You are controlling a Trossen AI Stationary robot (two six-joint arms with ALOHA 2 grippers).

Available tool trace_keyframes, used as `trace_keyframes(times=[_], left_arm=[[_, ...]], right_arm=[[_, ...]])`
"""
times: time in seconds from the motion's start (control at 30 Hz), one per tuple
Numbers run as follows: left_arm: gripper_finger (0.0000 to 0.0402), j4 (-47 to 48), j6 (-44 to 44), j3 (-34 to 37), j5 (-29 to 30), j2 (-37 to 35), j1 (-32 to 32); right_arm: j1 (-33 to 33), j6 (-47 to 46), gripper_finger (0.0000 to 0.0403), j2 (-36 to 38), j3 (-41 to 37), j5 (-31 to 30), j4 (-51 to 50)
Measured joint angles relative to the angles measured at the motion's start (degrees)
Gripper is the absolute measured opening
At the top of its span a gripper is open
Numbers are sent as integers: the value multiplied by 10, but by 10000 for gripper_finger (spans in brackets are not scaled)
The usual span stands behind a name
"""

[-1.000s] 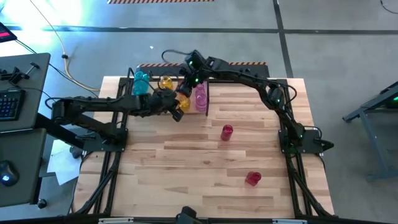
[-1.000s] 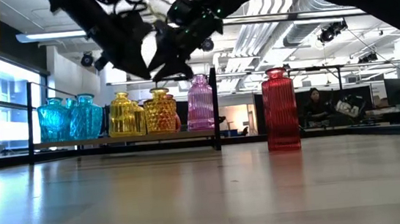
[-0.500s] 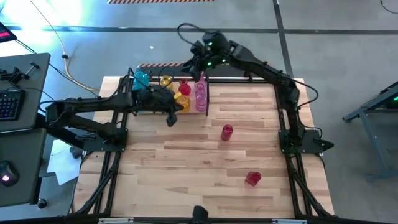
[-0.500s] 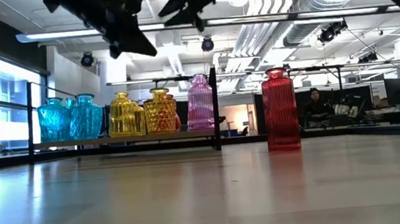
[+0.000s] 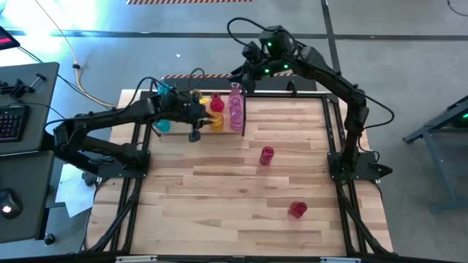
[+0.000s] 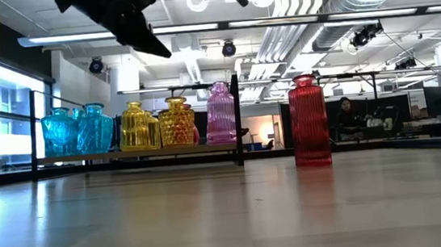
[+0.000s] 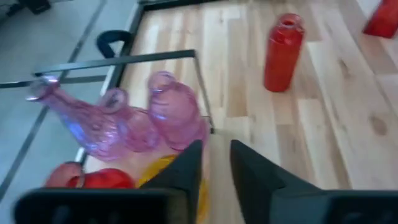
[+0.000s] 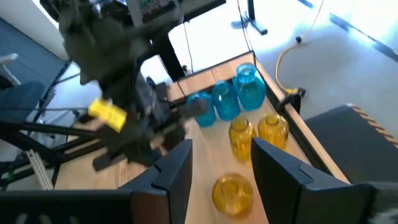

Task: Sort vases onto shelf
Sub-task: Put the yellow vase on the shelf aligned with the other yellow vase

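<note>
Vases [image 5: 266,155] | red pair waiting on tabletop [image 5: 241,190] | glass, slick, breakable: gripping neck | left gripper [image 7: 214,163] hovering at shelf [image 5: 243,109], narrow, empty | right gripper [image 8: 219,163] hanging wide, empty

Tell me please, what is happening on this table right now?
Two robot arms are sorting glass vases onto a shelf at the table's far edge. Cyan, yellow and pink vases already stand on it. The left gripper hangs empty by the shelf's front, fingers apart. The right gripper is raised above the shelf, open and empty too. Two red vases wait on the table.
</note>
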State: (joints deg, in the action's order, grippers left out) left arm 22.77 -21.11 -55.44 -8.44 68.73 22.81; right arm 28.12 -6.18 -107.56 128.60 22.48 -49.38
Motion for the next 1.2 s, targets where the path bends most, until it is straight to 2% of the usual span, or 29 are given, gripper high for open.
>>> trace_keyframes(times=[0.17, 0.3, 0.43, 0.6, 0.8, 0.93, 1.2], left_arm=[[152, 1, -14, -3, 18, 1, 21], [189, 5, -3, -4, 41, 11, 24], [192, 68, -1, -46, 41, 51, 27], [187, 159, -19, -131, 41, 122, 26], [186, 225, -33, -208, 40, 184, 21], [186, 265, -55, -224, 44, 214, 19], [186, 270, -59, -227, 64, 229, 18]], right_arm=[[0, 9, 144, 2, 0, 0, -40], [0, 17, 144, 2, 0, -6, -55], [0, 21, 144, 1, 0, -6, -61], [0, 26, 144, 1, 0, -6, -69], [0, 28, 144, 1, 0, -6, -84], [0, 32, 144, 1, 0, -6, -91], [0, 39, 144, 1, 0, -6, -91]])
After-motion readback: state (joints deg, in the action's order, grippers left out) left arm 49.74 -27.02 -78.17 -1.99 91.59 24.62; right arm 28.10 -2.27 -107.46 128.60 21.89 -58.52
